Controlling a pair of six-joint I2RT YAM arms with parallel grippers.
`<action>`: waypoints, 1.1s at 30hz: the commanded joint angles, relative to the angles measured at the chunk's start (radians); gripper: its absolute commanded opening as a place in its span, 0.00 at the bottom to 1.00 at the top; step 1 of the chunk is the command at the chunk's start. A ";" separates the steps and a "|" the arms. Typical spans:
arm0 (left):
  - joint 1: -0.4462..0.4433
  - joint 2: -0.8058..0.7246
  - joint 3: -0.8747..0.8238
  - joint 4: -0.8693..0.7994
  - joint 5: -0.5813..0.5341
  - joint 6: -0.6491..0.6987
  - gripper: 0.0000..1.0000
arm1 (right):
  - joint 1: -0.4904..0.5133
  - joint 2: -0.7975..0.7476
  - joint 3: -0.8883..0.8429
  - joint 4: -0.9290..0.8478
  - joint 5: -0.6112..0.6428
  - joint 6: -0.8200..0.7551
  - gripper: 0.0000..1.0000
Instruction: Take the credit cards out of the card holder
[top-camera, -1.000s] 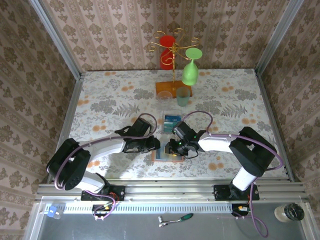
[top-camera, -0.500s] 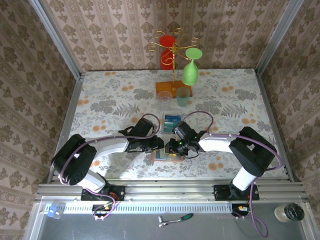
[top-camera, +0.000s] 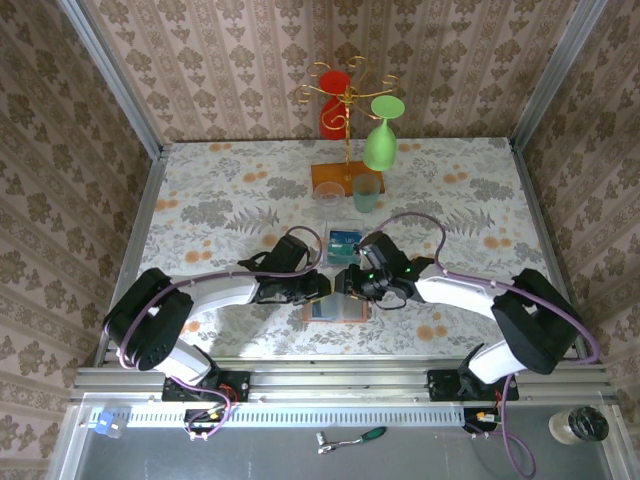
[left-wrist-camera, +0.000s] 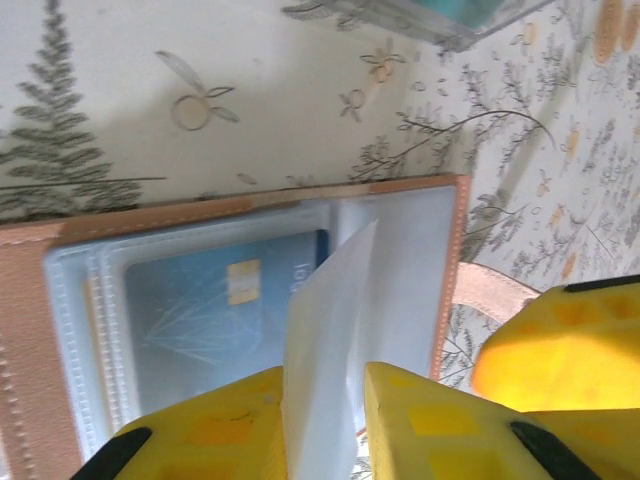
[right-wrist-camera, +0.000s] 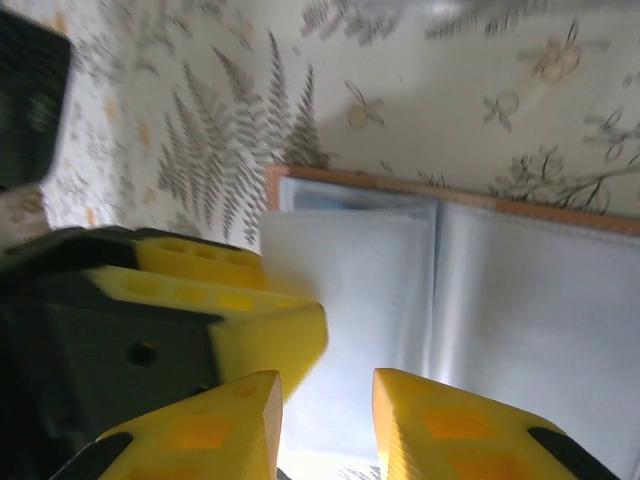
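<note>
The card holder (top-camera: 341, 310) lies open on the table near the front, brown rim (left-wrist-camera: 459, 250) around pale translucent pockets (right-wrist-camera: 520, 300). A blue credit card (left-wrist-camera: 205, 310) sits inside one pocket. My left gripper (top-camera: 319, 288) (left-wrist-camera: 322, 372) is part open around a translucent sleeve leaf of the holder, which stands up between its yellow fingers. My right gripper (top-camera: 351, 281) (right-wrist-camera: 325, 378) hovers just over the holder's pockets, jaws apart with nothing between them, close beside the left gripper's finger (right-wrist-camera: 250, 310). More teal cards lie in a clear tray (top-camera: 345, 240).
Behind the tray stand a teal cup (top-camera: 367, 193), a clear glass (top-camera: 328, 192) and a gold rack on an orange-brown base (top-camera: 330, 176), hung with a green glass (top-camera: 381, 140) and a red cup (top-camera: 334, 100). Metal rails bound the table.
The right arm has swung out to the right and its gripper has shifted slightly back from the holder. The left gripper has the sleeve leaf between its open fingers.
</note>
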 joint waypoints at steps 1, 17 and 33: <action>-0.017 0.021 0.045 -0.008 0.022 -0.004 0.25 | -0.028 -0.055 -0.033 -0.056 0.012 0.008 0.31; -0.104 0.171 0.174 0.016 0.027 -0.026 0.32 | -0.111 -0.190 -0.097 -0.110 0.012 -0.014 0.31; -0.110 0.213 0.240 0.010 0.038 -0.011 0.46 | -0.139 -0.248 -0.107 -0.161 0.017 -0.036 0.33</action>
